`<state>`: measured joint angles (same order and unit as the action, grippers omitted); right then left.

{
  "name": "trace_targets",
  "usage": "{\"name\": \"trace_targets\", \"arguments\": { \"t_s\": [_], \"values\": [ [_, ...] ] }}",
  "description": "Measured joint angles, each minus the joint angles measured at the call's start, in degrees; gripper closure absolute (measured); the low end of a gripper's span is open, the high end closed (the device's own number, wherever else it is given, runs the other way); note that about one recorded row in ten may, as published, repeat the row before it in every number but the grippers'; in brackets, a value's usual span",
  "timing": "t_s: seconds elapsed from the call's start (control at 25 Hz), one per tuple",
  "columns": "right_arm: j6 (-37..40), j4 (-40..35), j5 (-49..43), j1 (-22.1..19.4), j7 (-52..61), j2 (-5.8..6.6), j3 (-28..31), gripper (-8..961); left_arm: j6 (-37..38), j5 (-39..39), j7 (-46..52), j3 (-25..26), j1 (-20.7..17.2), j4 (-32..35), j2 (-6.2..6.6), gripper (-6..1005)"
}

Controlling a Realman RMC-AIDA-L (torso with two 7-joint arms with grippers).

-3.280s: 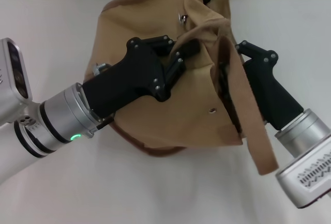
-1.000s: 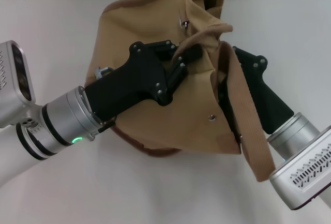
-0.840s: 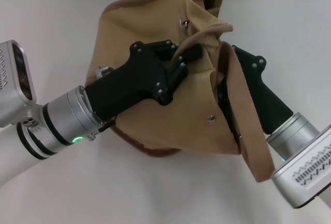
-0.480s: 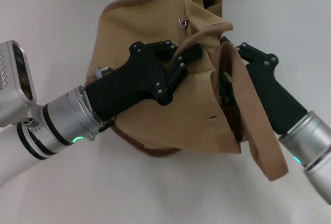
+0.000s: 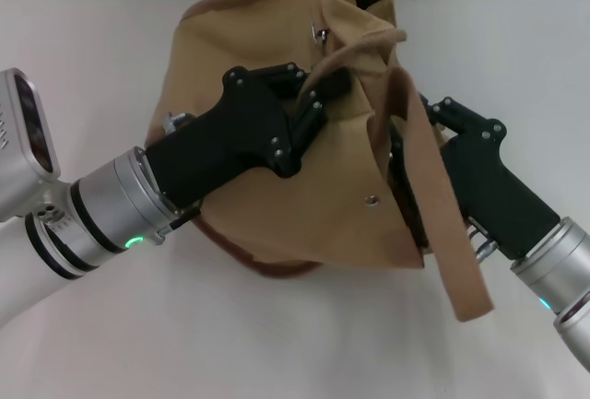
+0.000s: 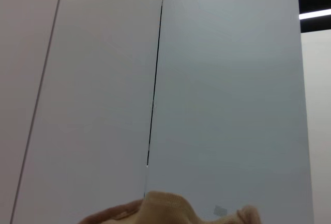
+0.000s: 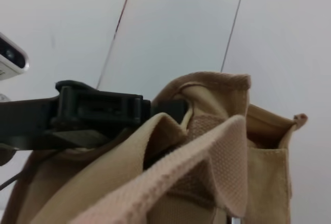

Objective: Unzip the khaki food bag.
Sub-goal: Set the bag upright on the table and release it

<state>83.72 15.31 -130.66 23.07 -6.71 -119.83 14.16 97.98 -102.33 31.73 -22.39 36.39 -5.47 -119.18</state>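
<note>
Mostly, khaki food bag (image 5: 277, 187) lay slumped near far edge of white tabletop (image 5: 111, 67). Left end effector (image 5: 334, 84) pinched fold of bag cloth by bag's top. Right end effector (image 5: 406, 136) sat under strap handle (image 5: 441, 224) at bag's right side; it was part open.
</note>
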Motion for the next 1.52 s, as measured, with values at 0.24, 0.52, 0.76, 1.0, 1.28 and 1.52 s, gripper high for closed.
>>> {"name": "trace_targets", "arguments": {
  "t_s": [0.24, 0.52, 0.76, 1.0, 1.28, 1.52],
  "values": [
    [-0.8, 0.2, 0.1, 1.1, 0.0, -0.05, 0.6, 529, 0.0, -0.2, 0.0, 0.1, 0.5, -0.4, 0.01, 928],
    [-4.3, 1.2, 0.2, 4.3, -0.1, -0.05, 1.8, 532, 0.2, -0.2, 0.0, -0.2, 0.9, -1.0, 0.00, 929],
    [-4.7, 3.1, 0.2, 4.8, -3.3, -0.06, 5.6, 533, 0.2, -0.6, 0.0, -0.2, 1.0, -1.1, 0.00, 929],
    [-4.5, 4.2, 0.3, 4.7, -3.9, -0.05, 9.2, 535, 0.1, -1.1, 0.0, -0.2, 1.2, -1.2, 0.00, 929],
    [-4.3, 4.2, 0.6, 3.7, -4.0, -0.05, 11.6, 537, 0.1, -1.3, 0.0, -0.2, 1.2, -1.2, 0.00, 929],
    [-4.2, 4.2, 0.7, 3.5, -4.0, -0.05, 10.9, 539, 0.0, -1.3, 0.0, -0.2, 1.1, -1.3, 0.00, 929]
  ]
}}
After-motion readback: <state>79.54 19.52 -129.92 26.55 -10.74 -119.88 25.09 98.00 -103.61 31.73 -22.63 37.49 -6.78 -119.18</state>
